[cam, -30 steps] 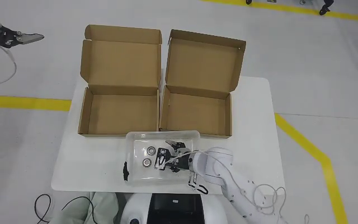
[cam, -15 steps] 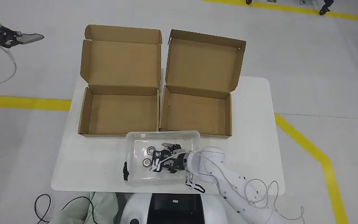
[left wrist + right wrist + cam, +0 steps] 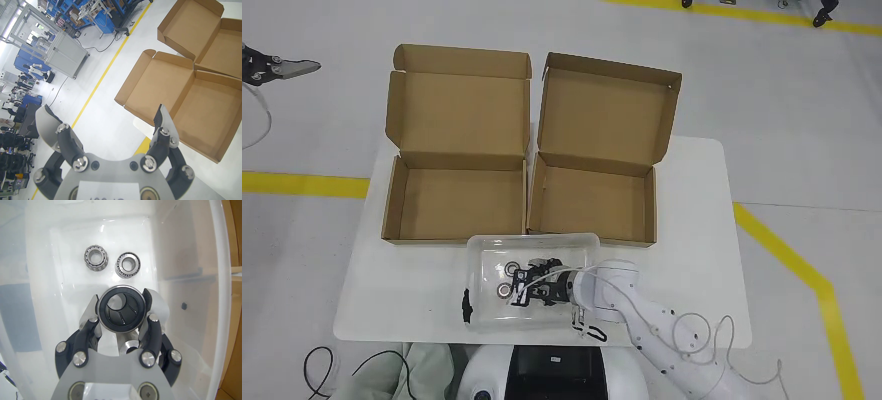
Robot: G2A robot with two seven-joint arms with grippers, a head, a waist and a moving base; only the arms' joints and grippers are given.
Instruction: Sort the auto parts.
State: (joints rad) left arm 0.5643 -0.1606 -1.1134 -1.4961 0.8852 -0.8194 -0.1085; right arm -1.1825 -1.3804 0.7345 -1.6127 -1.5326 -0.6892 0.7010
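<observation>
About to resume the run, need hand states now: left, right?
Left hand: open, holding nothing.
Right hand: closed on a black-faced metal sleeve inside the clear bin.

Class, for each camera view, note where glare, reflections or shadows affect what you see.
Right wrist view: white glints speckle the floor of the clear bin beyond the gripped linear bearing, and its walls haze whatever lies behind; top view: even light, only faint shadows inside the cardboard boxes; left wrist view: the far windows glare white.

White table [image 3: 692, 200], yellow floor line [image 3: 302, 184]
</observation>
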